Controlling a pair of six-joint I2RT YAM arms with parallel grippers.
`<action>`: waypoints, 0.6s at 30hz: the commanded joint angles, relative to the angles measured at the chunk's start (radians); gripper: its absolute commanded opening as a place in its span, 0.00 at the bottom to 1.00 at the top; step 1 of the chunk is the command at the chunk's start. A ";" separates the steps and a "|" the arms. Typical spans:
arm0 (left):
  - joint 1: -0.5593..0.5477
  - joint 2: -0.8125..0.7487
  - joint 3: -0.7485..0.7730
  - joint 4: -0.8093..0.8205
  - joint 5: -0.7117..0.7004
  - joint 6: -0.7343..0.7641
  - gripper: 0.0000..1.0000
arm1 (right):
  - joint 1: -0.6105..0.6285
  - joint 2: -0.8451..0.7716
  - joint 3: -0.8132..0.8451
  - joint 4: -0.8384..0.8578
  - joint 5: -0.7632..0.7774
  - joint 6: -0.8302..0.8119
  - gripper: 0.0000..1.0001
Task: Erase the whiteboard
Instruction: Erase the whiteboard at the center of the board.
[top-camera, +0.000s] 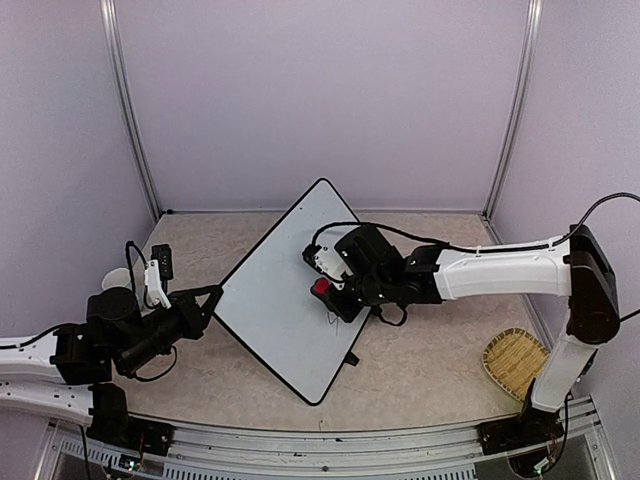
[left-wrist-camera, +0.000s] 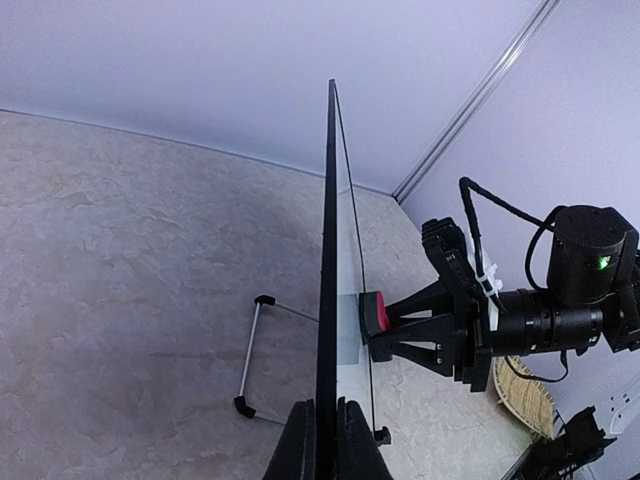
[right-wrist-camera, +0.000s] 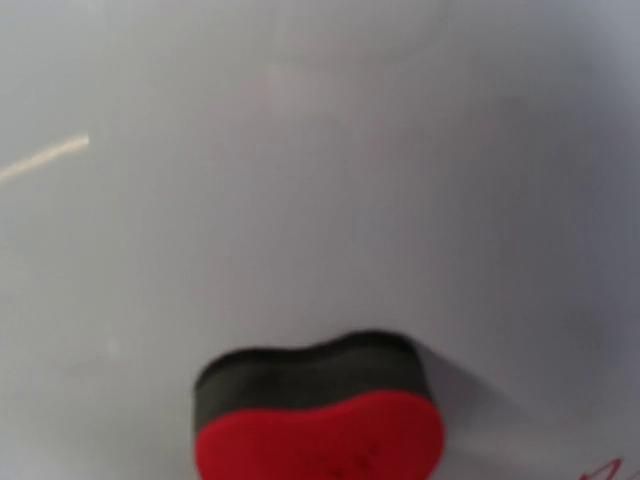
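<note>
The stiff, probably light whiteboard (top-camera: 275, 300) is clamped at its frame by the left gripper (left-wrist-camera: 326, 432). An eraser (right-wrist-camera: 318, 435) is pinched by the right gripper (top-camera: 328, 290).

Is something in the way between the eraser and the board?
No, nothing visible is. The right gripper holds the eraser, and its dark side looks flat against the board. The left gripper pinches the board's edge, off to the side and not in the way.
</note>
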 joint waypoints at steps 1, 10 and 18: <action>-0.029 0.029 -0.009 -0.095 0.106 0.033 0.00 | 0.043 -0.021 -0.013 -0.057 0.074 -0.016 0.20; -0.029 0.025 -0.002 -0.100 0.099 0.029 0.00 | 0.159 -0.027 -0.051 0.000 0.036 -0.013 0.20; -0.029 0.031 0.008 -0.105 0.109 0.030 0.00 | 0.163 -0.083 -0.283 0.272 -0.094 0.084 0.20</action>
